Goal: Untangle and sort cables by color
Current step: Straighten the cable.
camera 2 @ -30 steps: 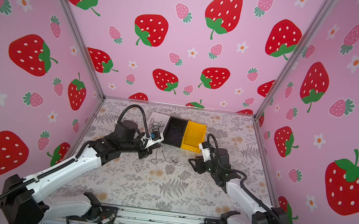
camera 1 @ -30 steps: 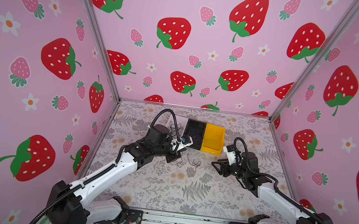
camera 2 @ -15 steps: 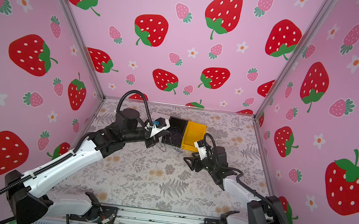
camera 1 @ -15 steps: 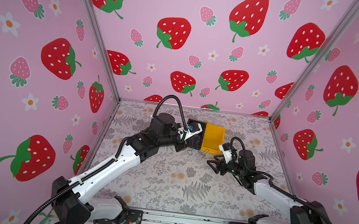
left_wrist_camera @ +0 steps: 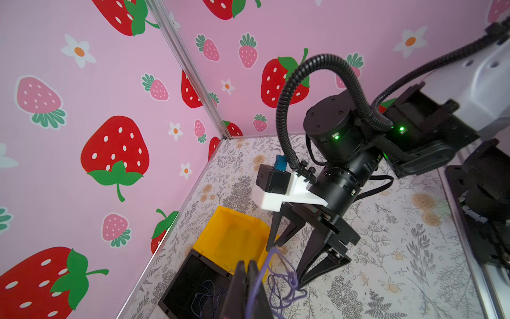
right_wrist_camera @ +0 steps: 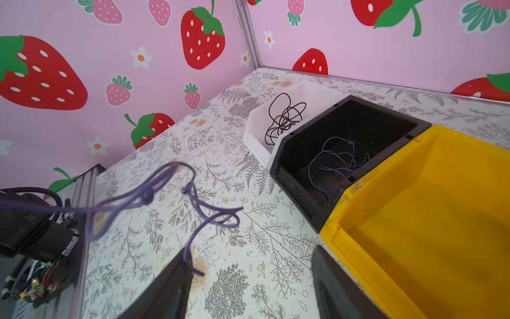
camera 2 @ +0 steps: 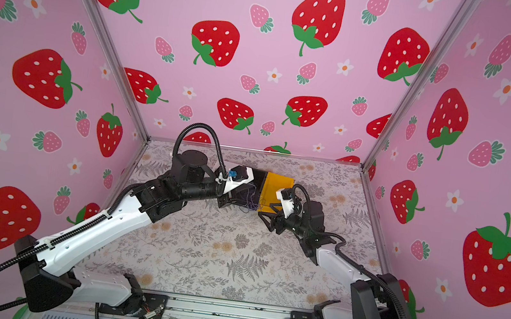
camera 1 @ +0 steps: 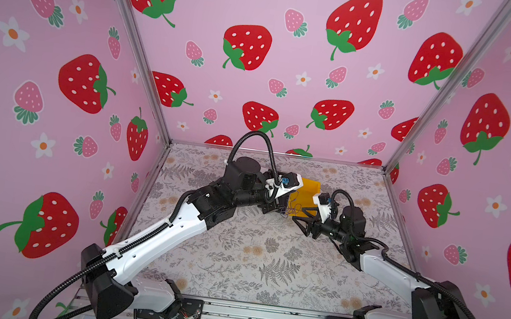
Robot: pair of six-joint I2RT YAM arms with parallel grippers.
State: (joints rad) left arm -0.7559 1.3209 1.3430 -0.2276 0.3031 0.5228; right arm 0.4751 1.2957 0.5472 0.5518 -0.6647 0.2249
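Cable [right_wrist_camera: 147, 195] in left end effector [left_wrist_camera: 247, 266]

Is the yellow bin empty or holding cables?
Empty: the yellow bin shows only its bare floor in both wrist views, with no cable inside.

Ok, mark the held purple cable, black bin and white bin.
held purple cable [right_wrist_camera: 147, 194]: right wrist view, knot in loop.
black bin [right_wrist_camera: 296, 197]: right wrist view, front wall.
white bin [right_wrist_camera: 256, 149]: right wrist view, front wall.

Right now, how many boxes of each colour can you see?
white box: 1
black box: 1
yellow box: 1
Total: 3
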